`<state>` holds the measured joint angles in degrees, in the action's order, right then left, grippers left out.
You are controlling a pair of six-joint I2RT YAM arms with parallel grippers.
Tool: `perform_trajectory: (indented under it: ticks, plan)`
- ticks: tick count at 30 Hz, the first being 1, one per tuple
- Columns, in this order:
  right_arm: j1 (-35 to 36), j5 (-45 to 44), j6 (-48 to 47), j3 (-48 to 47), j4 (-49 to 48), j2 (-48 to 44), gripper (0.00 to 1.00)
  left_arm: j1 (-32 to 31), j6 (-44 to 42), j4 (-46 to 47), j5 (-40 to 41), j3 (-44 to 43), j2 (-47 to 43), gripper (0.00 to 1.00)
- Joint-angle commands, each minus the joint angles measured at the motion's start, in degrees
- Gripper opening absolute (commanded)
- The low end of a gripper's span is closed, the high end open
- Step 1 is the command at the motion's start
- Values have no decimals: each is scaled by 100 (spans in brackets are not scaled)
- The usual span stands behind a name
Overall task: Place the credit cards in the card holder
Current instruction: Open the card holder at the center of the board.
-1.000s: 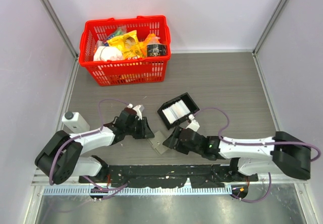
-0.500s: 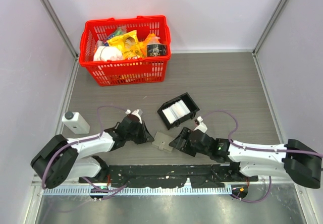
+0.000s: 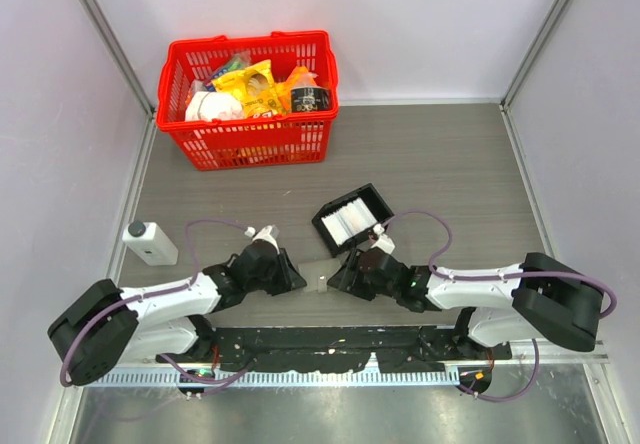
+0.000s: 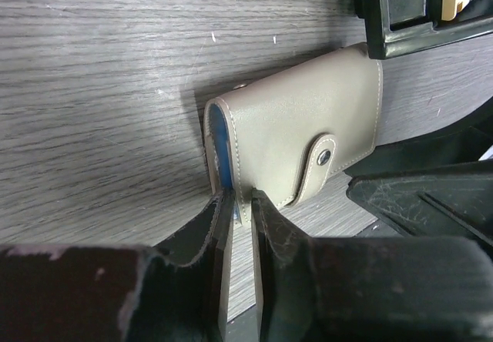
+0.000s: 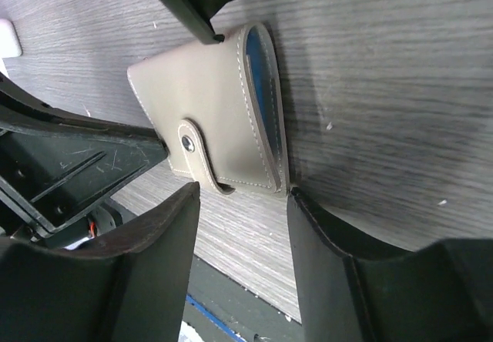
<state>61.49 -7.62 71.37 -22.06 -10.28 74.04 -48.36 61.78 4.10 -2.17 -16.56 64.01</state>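
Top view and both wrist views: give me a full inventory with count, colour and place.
card holder: one, grey-beige with blue lining, near edge between the arms
credit cards: stack, count unclear, white, in the tray
tray: one, black, mid-table
basket: one, red, far left, holding packaged goods
container: one, white, left edge
left pincer: black, shut on the card holder's edge
right pincer: black, open, at the card holder

Overhead looks down; wrist views close, sharing card holder (image 4: 296, 126).
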Motion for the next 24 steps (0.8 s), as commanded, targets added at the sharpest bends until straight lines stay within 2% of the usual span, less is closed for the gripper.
perform_trajectory:
  ticks: [1,3,5,8,11,18,22,24]
  plan:
    - [-155,-170,-378,62,44,-65,53,-16,-104,-84,138,-154,208,21]
    - [-286,-82,-501,-34,350,-205,56,-33,-236,-338,156,-330,191,26]
    - [-278,-319,-659,-113,965,-511,64,-25,-324,-804,400,-480,60,42]
    - [-313,-600,-984,35,985,-1030,66,-25,-421,-1147,787,-568,-204,59]
    - [-454,-478,-1344,36,765,-1129,66,-16,-430,-1105,947,-524,-301,65]
    - [-630,93,-1635,-474,352,-120,59,-24,-421,-525,666,-612,401,66]
    - [-639,462,-1495,-396,-341,277,55,-25,-377,-182,464,-647,709,62]
    - [-639,656,-1425,-360,-676,409,53,-33,-351,-85,376,-630,832,57]
